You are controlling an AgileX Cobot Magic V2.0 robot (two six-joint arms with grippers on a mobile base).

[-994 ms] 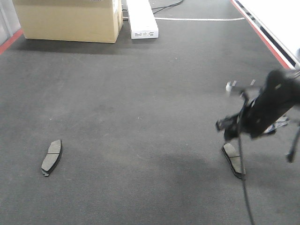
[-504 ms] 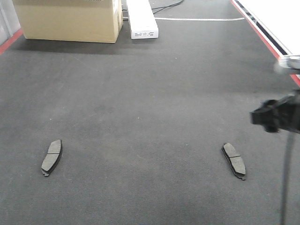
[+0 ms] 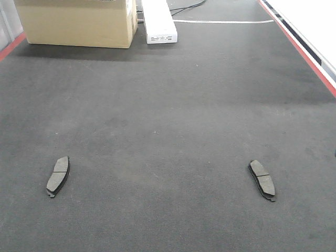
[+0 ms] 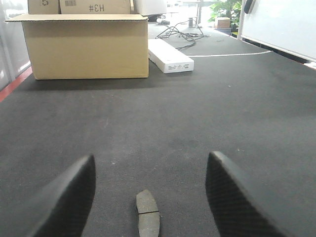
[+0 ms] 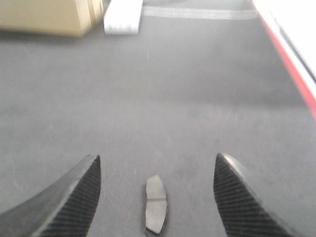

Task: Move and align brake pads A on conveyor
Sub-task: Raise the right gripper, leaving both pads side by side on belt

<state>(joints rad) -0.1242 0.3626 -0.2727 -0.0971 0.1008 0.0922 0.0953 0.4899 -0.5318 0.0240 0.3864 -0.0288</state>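
Left claw (image 4: pixel 150 165) is held high over the conveyor (image 3: pixel 168 121) with its two dark fingers (image 4: pixel 66 197) spread wide and nothing between them, aimed toward the cardboard box (image 4: pixel 84 47). Just below the gap, on the belt, lies the left brake pad (image 4: pixel 148 216), flat, with its long side pointing toward the box and its thin groove running crosswise. The right claw (image 5: pixel 156 159) is spread just as wide and also grips nothing. The right brake pad (image 5: pixel 156 204) lies flat on the belt under its gap, set lengthwise. In the front view both pads rest well short of the box, on its near side. The left brake pad (image 3: pixel 58 176) is roughly in line with the box, its far end tipped slightly right. The right brake pad (image 3: pixel 262 179) is far off to the box's right, its far end tipped slightly left. The two are well apart, about level with each other. Red edge strips (image 3: pixel 296 44) run along both sides of the belt, the left one passing close by the box. The box stands at the far end of the belt, with a long white carton (image 3: pixel 159 21) lying just to its right. Black cables (image 4: pixel 178 30) trail beyond the carton.
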